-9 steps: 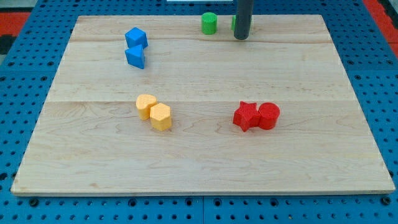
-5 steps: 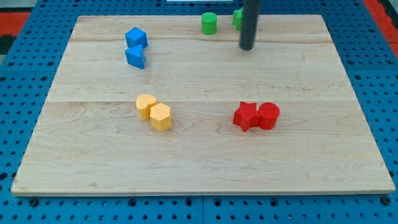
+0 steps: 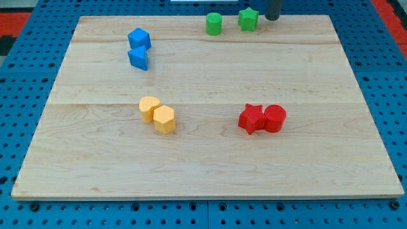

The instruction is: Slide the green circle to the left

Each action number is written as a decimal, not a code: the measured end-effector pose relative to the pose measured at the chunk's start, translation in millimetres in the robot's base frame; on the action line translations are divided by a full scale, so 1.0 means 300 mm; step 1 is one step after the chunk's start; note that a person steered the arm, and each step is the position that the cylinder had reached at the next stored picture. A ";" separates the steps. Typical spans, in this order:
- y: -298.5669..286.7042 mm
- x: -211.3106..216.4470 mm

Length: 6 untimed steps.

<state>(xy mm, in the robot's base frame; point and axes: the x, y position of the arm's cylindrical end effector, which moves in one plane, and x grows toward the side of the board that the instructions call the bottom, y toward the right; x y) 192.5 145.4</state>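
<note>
One camera looks down at a slant from the near edge, taking in the whole wooden board (image 3: 203,159).

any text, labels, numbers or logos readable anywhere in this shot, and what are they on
None: no readable text anywhere.
The wooden board is bare wood grain.
The green circle, green star, blue, yellow and red blocks carry no markings.
The blue pegboard shows only holes.
My tip is plain dark.

Pale matt wooden board (image 3: 203,146) on blue perforated base (image 3: 25,76).
</note>
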 end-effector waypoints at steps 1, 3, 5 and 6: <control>-0.127 0.009; -0.145 0.129; -0.305 0.306; -0.295 0.139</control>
<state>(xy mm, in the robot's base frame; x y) 234.2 56.9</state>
